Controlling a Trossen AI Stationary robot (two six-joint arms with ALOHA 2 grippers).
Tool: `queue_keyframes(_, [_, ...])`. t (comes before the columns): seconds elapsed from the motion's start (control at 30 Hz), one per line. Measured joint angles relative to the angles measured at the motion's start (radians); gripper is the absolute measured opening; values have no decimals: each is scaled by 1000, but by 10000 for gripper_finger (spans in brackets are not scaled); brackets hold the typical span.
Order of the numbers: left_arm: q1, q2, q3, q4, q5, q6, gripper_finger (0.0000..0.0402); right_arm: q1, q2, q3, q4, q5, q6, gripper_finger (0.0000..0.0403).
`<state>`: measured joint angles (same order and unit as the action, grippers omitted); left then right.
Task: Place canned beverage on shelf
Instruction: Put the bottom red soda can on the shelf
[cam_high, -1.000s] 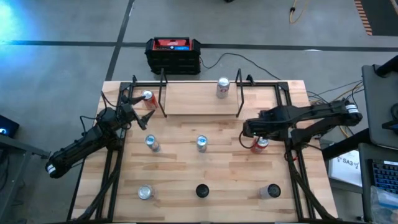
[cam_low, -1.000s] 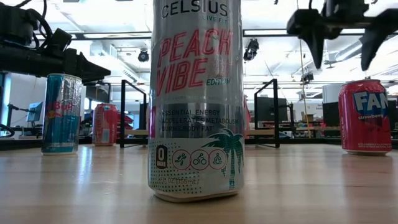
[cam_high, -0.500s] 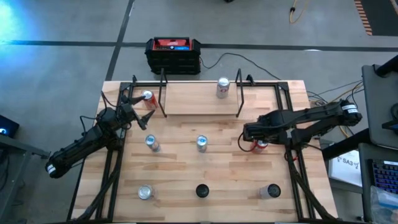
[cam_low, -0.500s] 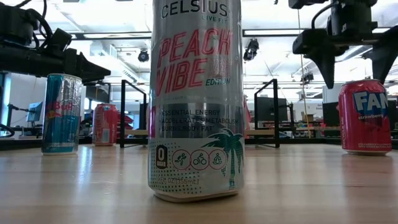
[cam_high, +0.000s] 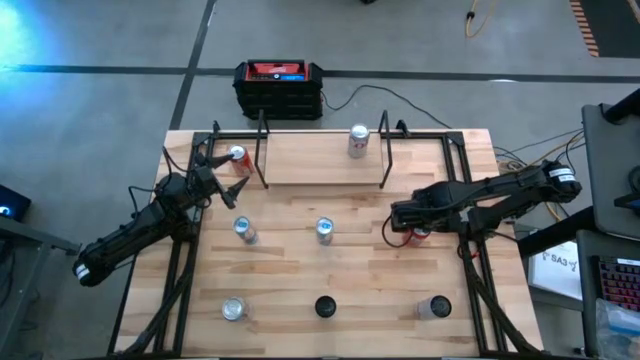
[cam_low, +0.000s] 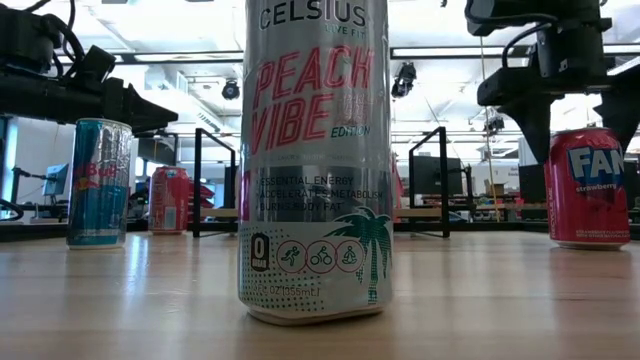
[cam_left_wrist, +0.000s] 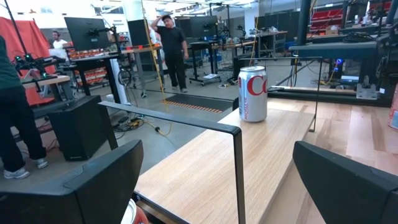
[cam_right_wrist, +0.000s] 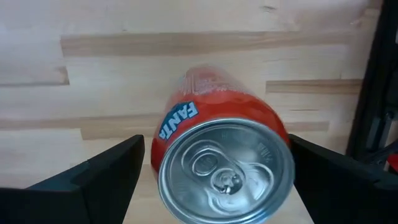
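One silver can (cam_high: 358, 141) already stands on the shelf (cam_high: 320, 160) by the surface's far edge. The right hand (cam_high: 412, 225), fingers spread, straddles the red Fanta can (cam_right_wrist: 221, 165) near the right edge (not yet gripped). The left hand (cam_high: 215, 175) waits, also spread, near the shelf's left end.

Red Fanta can (cam_right_wrist: 221, 158) with silver lid, pale wooden shelf (cam_high: 322, 156), black-and-red box (cam_high: 279, 87)

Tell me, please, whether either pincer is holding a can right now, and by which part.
Nothing is held. The right pincer hangs open above the upright Fanta can; the left pincer waits open by the shelf.
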<state>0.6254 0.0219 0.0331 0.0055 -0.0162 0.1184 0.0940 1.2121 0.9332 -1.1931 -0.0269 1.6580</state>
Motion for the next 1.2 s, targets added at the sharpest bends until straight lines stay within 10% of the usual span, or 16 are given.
queue_keyframes(0.43, [0,0,0,0,0,0,398,0,0,-4,2,0,-151,363])
queue_keyframes(0.77, [0,0,0,0,0,0,398,0,0,-4,7,16,-141,288])
queue_keyframes(1.2, [0,0,0,0,0,0,398,0,0,-4,2,27,436,310])
